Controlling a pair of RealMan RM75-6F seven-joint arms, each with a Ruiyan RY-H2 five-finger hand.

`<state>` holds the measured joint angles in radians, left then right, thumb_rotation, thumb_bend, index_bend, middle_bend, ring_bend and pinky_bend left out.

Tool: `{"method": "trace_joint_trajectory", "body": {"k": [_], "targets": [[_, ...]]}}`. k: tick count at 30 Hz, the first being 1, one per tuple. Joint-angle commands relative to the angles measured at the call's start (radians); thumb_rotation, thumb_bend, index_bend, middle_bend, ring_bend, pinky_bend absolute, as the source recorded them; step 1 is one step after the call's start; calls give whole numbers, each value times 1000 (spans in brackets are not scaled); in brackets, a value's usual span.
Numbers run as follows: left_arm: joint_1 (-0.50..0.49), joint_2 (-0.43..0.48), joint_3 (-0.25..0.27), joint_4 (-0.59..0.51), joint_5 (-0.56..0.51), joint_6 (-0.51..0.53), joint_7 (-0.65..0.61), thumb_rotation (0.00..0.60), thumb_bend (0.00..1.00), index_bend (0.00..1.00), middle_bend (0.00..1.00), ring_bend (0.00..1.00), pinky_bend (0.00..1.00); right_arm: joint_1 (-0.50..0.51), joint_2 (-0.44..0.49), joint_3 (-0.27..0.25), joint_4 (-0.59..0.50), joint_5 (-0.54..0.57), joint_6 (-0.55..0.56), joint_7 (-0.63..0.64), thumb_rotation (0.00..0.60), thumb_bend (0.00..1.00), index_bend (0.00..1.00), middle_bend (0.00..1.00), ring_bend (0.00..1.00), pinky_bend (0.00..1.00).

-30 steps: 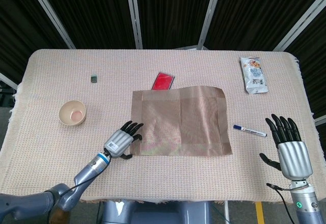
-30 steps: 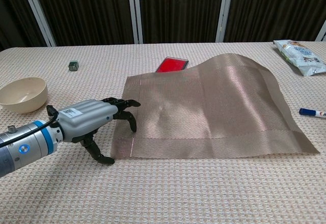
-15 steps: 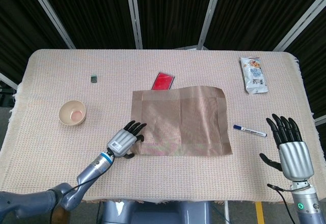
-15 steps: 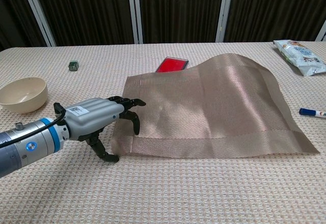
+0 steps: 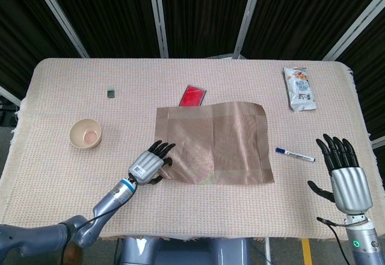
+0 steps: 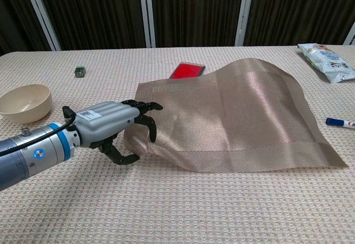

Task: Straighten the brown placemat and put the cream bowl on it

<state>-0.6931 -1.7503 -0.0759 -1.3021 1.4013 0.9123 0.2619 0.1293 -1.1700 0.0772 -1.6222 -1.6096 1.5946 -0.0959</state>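
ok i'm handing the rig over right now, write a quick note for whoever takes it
Left hand: at the near left corner of the brown placemat, fingers over the edge; that corner looks lifted or bunched. Whether it truly pinches the mat can't be told.
Right hand: open, fingers spread, off to the right of the mat, holding nothing.
Placemat: mid-table, not flat; its far right part humps up in the chest view, and its far edge lies over part of a red card.
Cream bowl: on the tablecloth, left of the mat, untouched.
Done: nothing finished.
Left: flatten and square the mat, then set the bowl on it.
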Motion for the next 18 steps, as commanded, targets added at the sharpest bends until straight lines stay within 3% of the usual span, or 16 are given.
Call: {"method": "trace_joint_trajectory", "body": {"k": [1, 12, 18], "targets": [[-1, -7, 1, 5, -4, 0, 0, 600, 318, 394, 0, 0, 0, -1, 1, 1, 0, -1, 0, 3, 600, 0, 0, 0, 0, 0], [3, -10, 19, 7, 34, 39, -58, 600, 327, 637, 0, 0, 0, -2, 4, 7, -3, -1, -3, 18, 600, 0, 0, 0, 0, 0], [16, 23, 65, -24, 90, 64, -103, 600, 357, 682, 0, 0, 0, -6, 3, 5, -10, -11, 2, 15, 600, 0, 0, 0, 0, 0]]}}
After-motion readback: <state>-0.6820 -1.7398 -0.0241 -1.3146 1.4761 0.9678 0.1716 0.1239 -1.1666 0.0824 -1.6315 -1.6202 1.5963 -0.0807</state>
